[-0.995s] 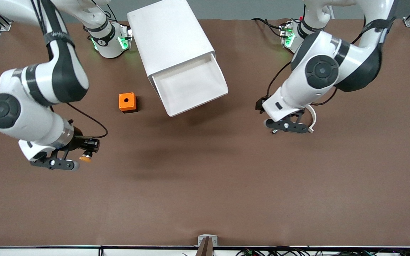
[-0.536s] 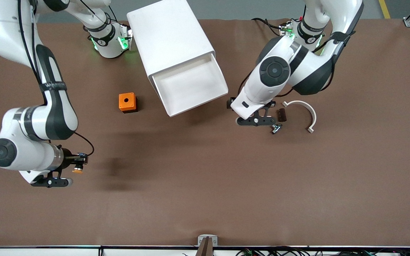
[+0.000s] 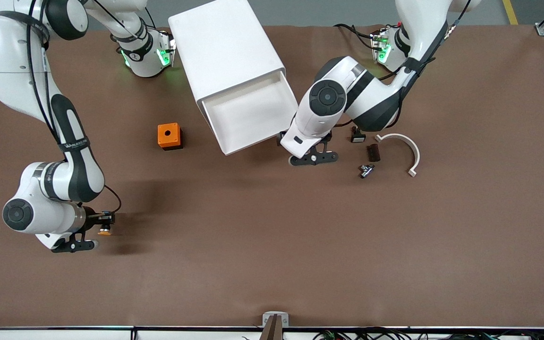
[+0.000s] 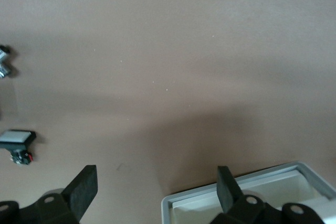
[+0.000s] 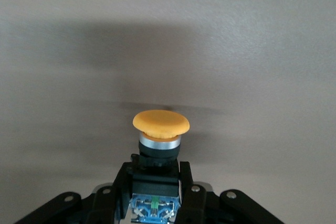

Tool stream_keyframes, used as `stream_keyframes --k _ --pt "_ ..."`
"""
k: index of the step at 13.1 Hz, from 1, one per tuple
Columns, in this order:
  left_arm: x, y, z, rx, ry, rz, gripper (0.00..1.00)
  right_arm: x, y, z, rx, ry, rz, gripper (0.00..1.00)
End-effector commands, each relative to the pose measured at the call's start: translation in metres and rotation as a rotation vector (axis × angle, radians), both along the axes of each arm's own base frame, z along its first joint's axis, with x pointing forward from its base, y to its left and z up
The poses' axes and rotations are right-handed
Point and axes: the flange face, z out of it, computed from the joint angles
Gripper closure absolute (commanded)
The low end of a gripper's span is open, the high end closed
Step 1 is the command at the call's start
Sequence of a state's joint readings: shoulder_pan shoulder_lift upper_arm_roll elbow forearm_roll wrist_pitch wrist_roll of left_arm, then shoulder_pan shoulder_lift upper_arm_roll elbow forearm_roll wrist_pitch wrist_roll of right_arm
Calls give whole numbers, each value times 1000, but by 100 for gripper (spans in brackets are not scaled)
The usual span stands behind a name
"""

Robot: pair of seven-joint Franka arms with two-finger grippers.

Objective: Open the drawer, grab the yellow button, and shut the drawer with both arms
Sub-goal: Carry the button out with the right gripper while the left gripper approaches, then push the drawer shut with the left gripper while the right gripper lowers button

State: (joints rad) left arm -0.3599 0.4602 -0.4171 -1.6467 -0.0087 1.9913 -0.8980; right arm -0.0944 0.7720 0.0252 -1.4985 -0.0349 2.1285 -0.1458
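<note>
**Button in the right gripper, drawer open**

The right gripper is clamped on the button, low over bare table toward the right arm's end. In the right wrist view its fingers pinch the black body from both sides; the round orange cap juts out past the fingertips, a silver ring just under it and a blue part showing between the fingers. The orange cube sits on the table well away from this gripper, nearer the cabinet.

The left gripper hangs with its jaws spread wide and nothing between them, just beside the front corner of the drawer. In the left wrist view one fingertip stands over the drawer's rim, the other over bare table. The drawer is pulled out of the cabinet's front and its tray looks bare.

Past the left gripper, toward the left arm's end, small parts lie on the table: a white-capped switch, a dark block, a small metal piece and a white curved strip.
</note>
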Motion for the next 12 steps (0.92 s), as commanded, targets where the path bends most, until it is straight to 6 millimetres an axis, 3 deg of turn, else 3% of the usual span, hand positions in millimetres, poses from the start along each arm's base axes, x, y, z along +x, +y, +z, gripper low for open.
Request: stream_keyframes --k 1,4,6,7,10,12 --pt "-13 -24 -3 25 12 111 0 1 3 -1 20 -9 16 92" --pt "-41 -52 -10 47 39 160 0 2 4 -2 21 -9 2 62" --pt "-59 -67 -11 59 48 168 0 3 0 3 23 -12 -4 30" --pt "-72 -78 -10 57 46 139 0 4 1 8 24 -20 -3 4" --pt "-118 -111 -12 65 53 62 0 9 5 47 24 -57 8 0" --pt "-136 -122 -11 65 61 42 0 9 16 100 25 -91 -3 0"
